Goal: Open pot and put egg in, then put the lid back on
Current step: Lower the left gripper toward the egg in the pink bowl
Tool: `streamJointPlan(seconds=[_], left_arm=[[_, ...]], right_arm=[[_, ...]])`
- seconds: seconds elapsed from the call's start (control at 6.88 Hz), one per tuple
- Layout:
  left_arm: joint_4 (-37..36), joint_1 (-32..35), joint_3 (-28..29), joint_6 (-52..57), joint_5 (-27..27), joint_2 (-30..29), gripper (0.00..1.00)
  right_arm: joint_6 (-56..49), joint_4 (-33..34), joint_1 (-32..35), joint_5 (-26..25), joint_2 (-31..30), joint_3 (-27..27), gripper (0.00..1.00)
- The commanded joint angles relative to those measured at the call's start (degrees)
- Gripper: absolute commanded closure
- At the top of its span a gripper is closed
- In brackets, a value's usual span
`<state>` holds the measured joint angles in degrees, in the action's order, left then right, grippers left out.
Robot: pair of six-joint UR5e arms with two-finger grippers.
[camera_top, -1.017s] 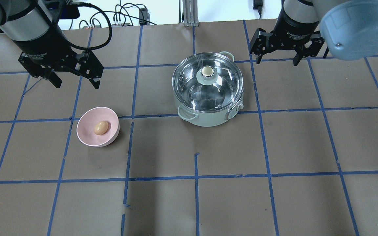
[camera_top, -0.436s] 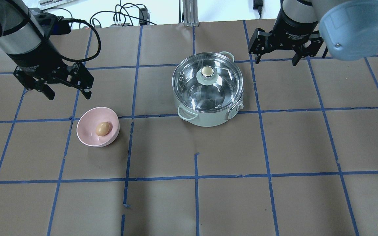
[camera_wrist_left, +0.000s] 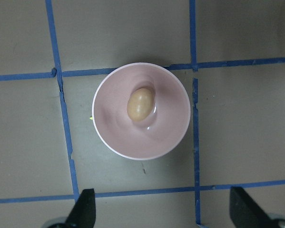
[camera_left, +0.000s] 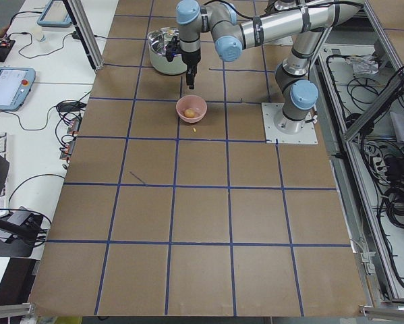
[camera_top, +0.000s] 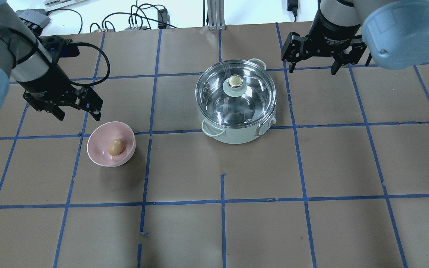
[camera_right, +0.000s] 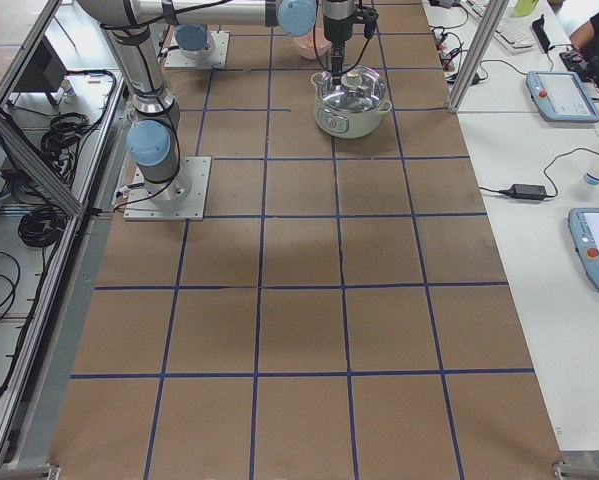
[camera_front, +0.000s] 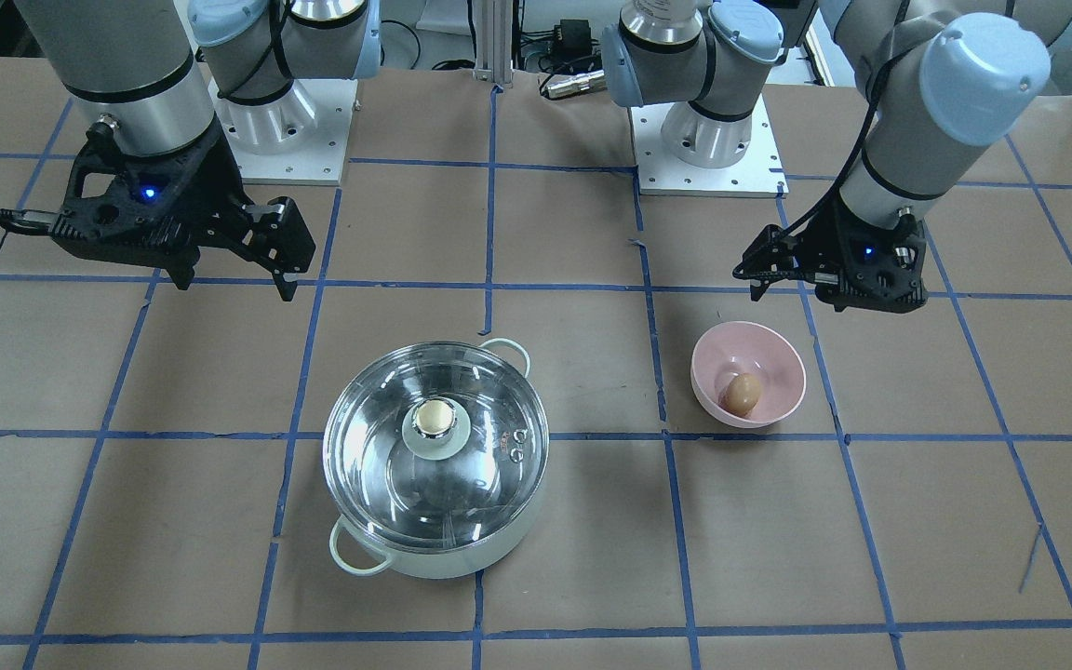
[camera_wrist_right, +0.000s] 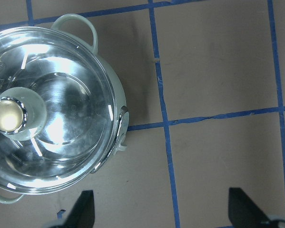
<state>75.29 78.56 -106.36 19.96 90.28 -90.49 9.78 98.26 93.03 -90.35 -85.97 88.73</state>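
Observation:
The mint-green pot (camera_top: 233, 137) stands mid-table with the glass lid (camera_top: 251, 97) on it; the lid's beige-topped knob (camera_top: 234, 82) points up. The tan egg (camera_top: 116, 146) lies in a pink bowl (camera_top: 101, 156) to the pot's left. My left gripper (camera_top: 78, 116) is open and empty, above and just behind the bowl; its wrist view looks straight down on the egg (camera_wrist_left: 140, 104) in the bowl (camera_wrist_left: 173, 140). My right gripper (camera_top: 312, 70) is open and empty, behind and to the right of the pot; its wrist view shows the lid (camera_wrist_right: 71, 118) and knob (camera_wrist_right: 9, 116).
The table is brown paper with a blue tape grid (camera_top: 222, 201). The two arm bases (camera_front: 705, 140) stand on plates at the robot's edge. Cables (camera_top: 140, 18) lie beyond the far edge. In the front-facing view the bowl (camera_front: 778, 358) is right of the pot (camera_front: 462, 558).
My left gripper has come forward and down toward the pink bowl, staying open. The right gripper has hardly moved. The pot, lid, egg and bowl have not moved.

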Motion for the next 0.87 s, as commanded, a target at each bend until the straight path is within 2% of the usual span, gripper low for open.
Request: streamJointPlan(seconds=[0.0,0.29,0.58,0.73], left_arm=[[-7.94,-0.25,-3.32,3.84,0.42,-4.75,0.00],[-15.92,-0.25,-5.78,4.21,0.68,-7.14,0.00],[-21.64,-0.43,-9.73,-1.38,0.68,-9.16,0.01],[-21.76,-0.43,-9.92,-3.50,0.60,-9.27,0.01]], right_arm=[[-0.03,0.00,-0.04,0.00,0.01,0.04,0.00],[-0.03,0.00,0.05,0.00,0.01,0.12,0.00],[-0.11,0.44,0.22,0.00,0.10,0.38,0.00],[-0.03,0.61,0.14,0.09,0.01,0.82,0.00]])
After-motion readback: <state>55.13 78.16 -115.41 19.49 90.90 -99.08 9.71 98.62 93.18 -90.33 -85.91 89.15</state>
